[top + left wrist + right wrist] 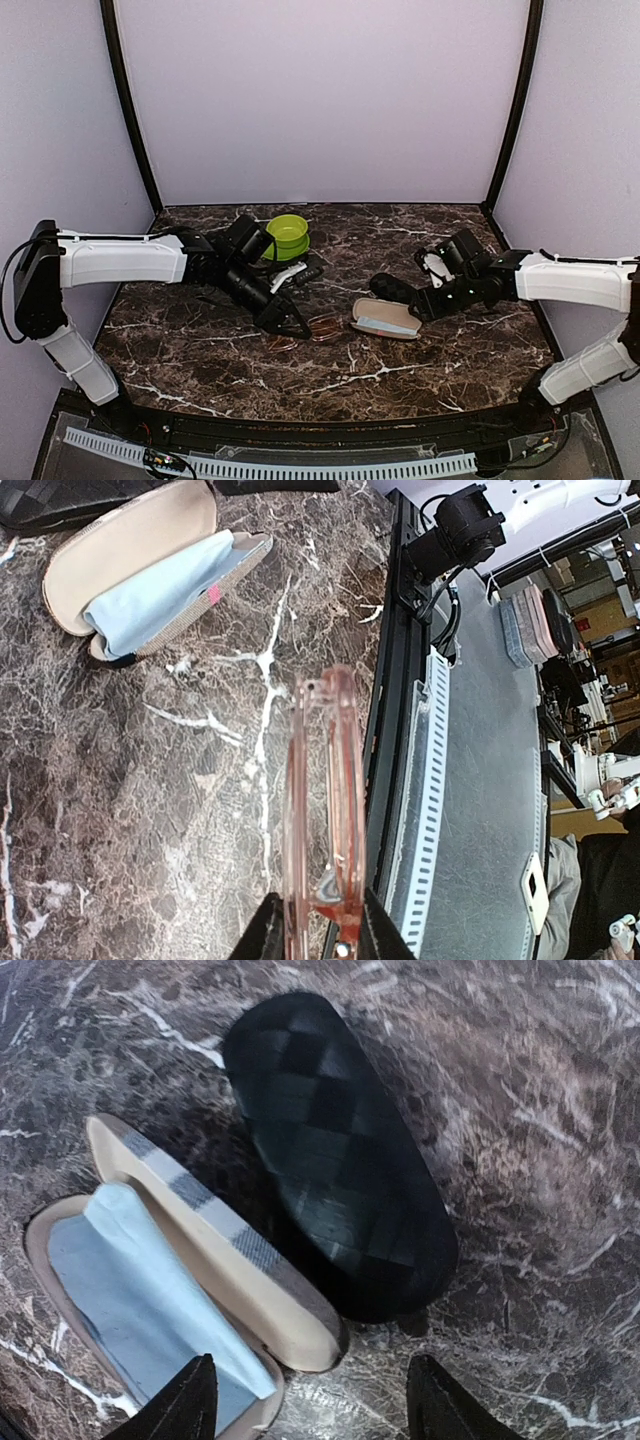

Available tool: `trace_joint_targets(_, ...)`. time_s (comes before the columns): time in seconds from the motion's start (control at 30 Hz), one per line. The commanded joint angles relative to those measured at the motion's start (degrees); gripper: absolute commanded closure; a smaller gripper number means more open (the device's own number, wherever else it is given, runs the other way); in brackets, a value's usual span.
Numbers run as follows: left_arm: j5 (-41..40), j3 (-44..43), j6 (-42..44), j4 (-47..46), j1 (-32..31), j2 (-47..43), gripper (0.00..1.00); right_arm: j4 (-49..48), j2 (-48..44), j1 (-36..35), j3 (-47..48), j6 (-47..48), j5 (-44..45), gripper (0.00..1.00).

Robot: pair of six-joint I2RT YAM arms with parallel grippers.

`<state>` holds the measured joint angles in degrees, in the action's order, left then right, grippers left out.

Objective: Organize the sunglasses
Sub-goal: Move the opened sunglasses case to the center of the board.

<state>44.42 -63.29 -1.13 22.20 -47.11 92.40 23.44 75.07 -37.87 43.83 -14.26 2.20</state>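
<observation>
My left gripper (298,323) is shut on the folded sunglasses with reddish-brown translucent lenses (322,328), held low over the table left of the cases. In the left wrist view the fingers (262,942) pinch the pair (325,810) at its middle. The brown-and-beige striped case (385,318) lies open with a light blue cloth (140,1300) inside. The black bumpy case (340,1160) lies shut beside it. My right gripper (315,1410) is open and empty, just above the near ends of both cases. I cannot make out the black wire pair.
A green bowl (288,235) stands at the back, behind the left arm. The table's front edge with its black rail (400,680) runs close to the held sunglasses in the left wrist view. The striped case also shows there (120,540).
</observation>
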Motion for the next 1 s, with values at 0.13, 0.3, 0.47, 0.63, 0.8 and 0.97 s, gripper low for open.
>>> trace_joint_targets(0.13, 1.43, 0.78, -0.95, -3.13, 0.0, -1.77, 0.77, -5.62, 3.23, 6.42, -4.32, -2.35, -11.66, 0.42)
trace_joint_targets(0.3, 1.76, 0.8, -0.98, -3.38, 0.0, -1.3, 0.77, -8.49, 4.9, 7.94, -5.75, -2.45, -14.48, 0.46)
trace_joint_targets(0.47, 2.28, 0.79, -1.02, -3.55, 0.0, -1.33, 0.77, -10.3, 6.25, 8.93, -6.41, -2.33, -15.54, 0.51)
trace_joint_targets(0.63, 2.34, 0.8, -0.98, -3.56, 0.0, -1.19, 0.77, -11.97, 7.51, 9.2, -6.63, -2.01, -16.88, 0.55)
trace_joint_targets(0.8, 2.71, 0.8, -1.03, -3.69, 0.0, -1.13, 0.77, -12.76, 7.97, 9.46, -6.66, -1.64, -17.08, 0.6)
trace_joint_targets(0.97, 3.13, 0.86, -1.16, -4.12, -0.04, -1.08, 0.77, -13.27, 7.38, 9.48, -6.76, -0.59, -17.22, 0.64)
